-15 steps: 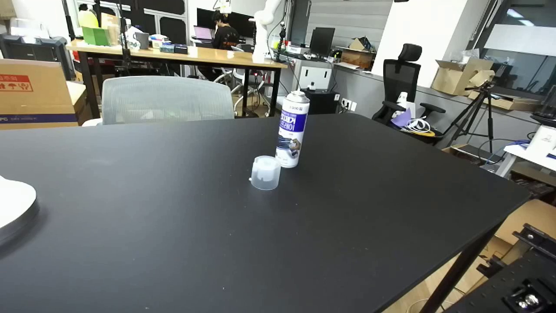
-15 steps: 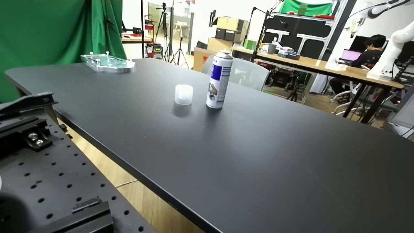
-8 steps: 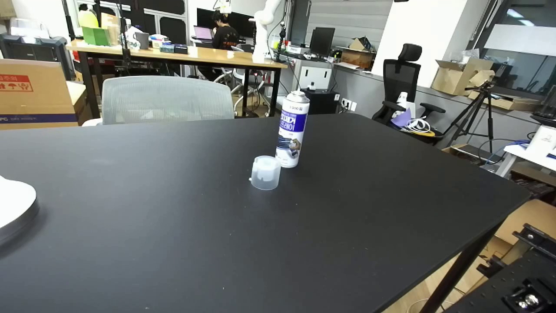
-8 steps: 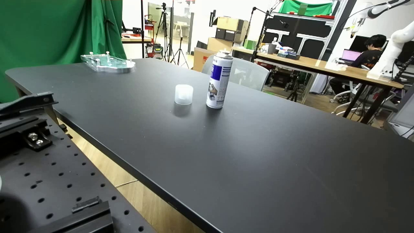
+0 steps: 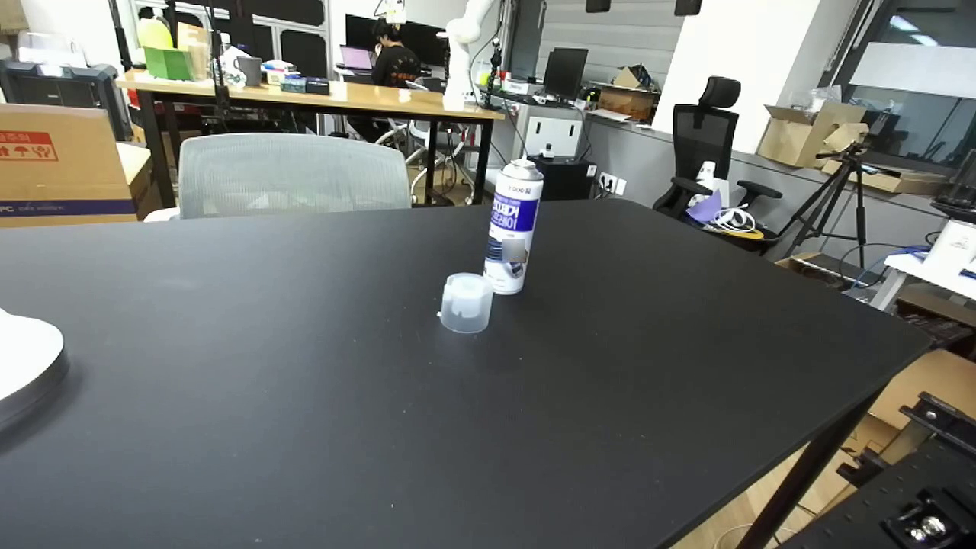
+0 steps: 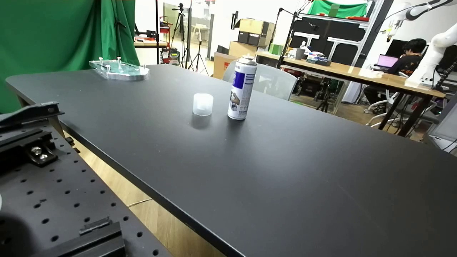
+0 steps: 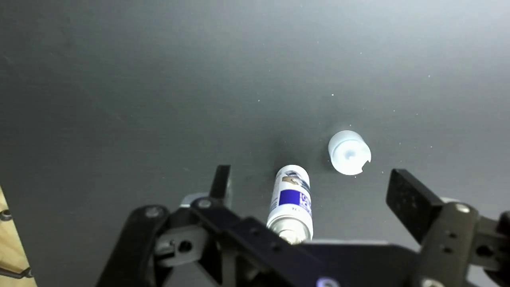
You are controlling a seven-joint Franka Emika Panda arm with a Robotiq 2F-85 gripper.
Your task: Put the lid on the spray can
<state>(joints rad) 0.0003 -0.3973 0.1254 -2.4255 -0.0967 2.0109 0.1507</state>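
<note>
The spray can [image 5: 512,229] stands upright on the black table, white with a blue label band and a bare nozzle top; it also shows in an exterior view [image 6: 242,89] and the wrist view [image 7: 292,195]. The translucent lid [image 5: 466,303] sits on the table beside it, a small gap apart, also seen in an exterior view [image 6: 202,104]. In the wrist view the lid [image 7: 349,153] shows a notch in its rim. My gripper [image 7: 310,175] is open and empty, above the table, with can and lid between its spread fingers in that view. Its fingertips [image 5: 598,5] show at an exterior view's top edge.
A white rounded object [image 5: 27,358] lies at the table's side. A clear plate with posts [image 6: 121,69] lies at the far table end. A perforated black mounting plate [image 6: 71,200] stands beside the table edge. A grey chair [image 5: 293,175] stands behind the table.
My gripper has come lower: both fingertips now show at the top of an exterior view, where only a sliver of one showed before. The can and lid have not moved.
</note>
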